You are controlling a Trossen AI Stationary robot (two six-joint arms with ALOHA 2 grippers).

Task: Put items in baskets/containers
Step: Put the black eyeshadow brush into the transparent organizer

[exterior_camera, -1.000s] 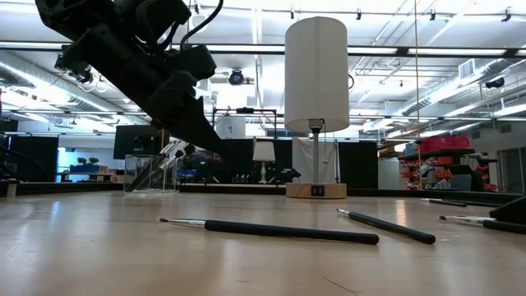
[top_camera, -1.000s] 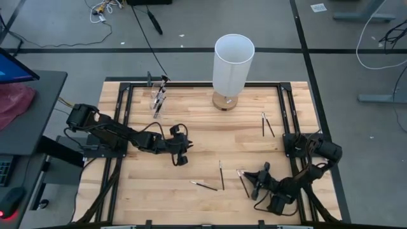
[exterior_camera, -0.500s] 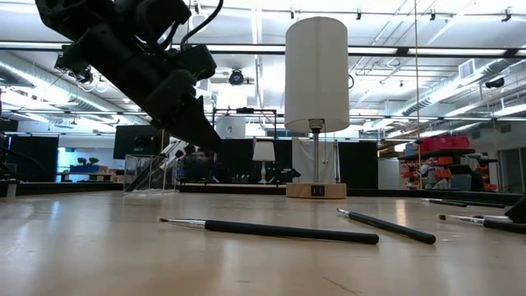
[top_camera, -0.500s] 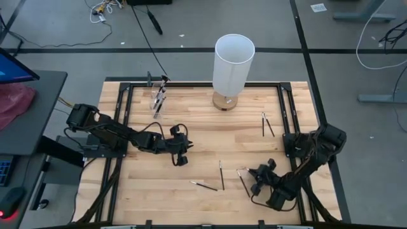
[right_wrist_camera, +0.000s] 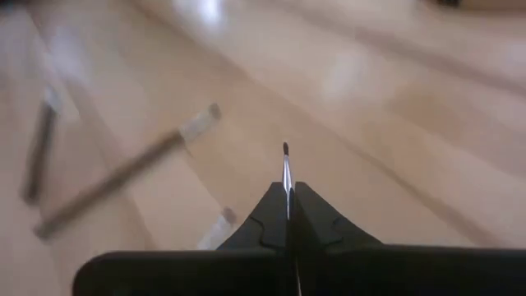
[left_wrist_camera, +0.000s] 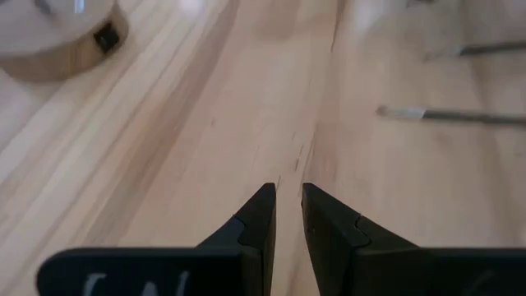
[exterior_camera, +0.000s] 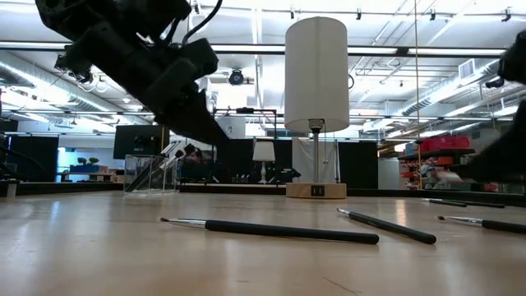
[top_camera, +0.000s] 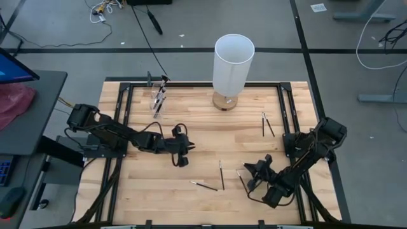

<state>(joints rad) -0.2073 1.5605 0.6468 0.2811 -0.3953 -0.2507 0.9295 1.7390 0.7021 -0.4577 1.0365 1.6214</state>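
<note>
Behind the wooden table (top_camera: pixel 203 127) we see a large workshop hall with ceiling lights, and a white lamp (top_camera: pixel 233 67) stands at the far edge of the table.

Our right gripper (right_wrist_camera: pixel 288 197) is closed on a thin brush (right_wrist_camera: pixel 286 168); in the right wrist view its small dark tip comes out just beyond the two fingers, which stand pressed together. In the high view this gripper (top_camera: pixel 249 170) is near the front right part of the table, close to other brushes that lie there. Our left gripper (left_wrist_camera: pixel 285 210) waits over the middle-left of the table with only a narrow gap between its fingers, and it holds nothing.

The transparent cup (top_camera: pixel 157 100) stands at the far left of the table, well apart from the right gripper, and some brushes already lean inside it. Loose brushes lie on the wood: one long brush (exterior_camera: pixel 271 229) near the front, another brush (exterior_camera: pixel 386 225) beside it, and a pair (top_camera: pixel 267 124) at the right side.

We judge that these brushes are very light, stiff and smooth, so they may turn or slip between the fingers. It seems best to take one near the middle of its dark handle, not at the soft tuft. The cup looks light also and could tip if a brush pushes its rim.
</note>
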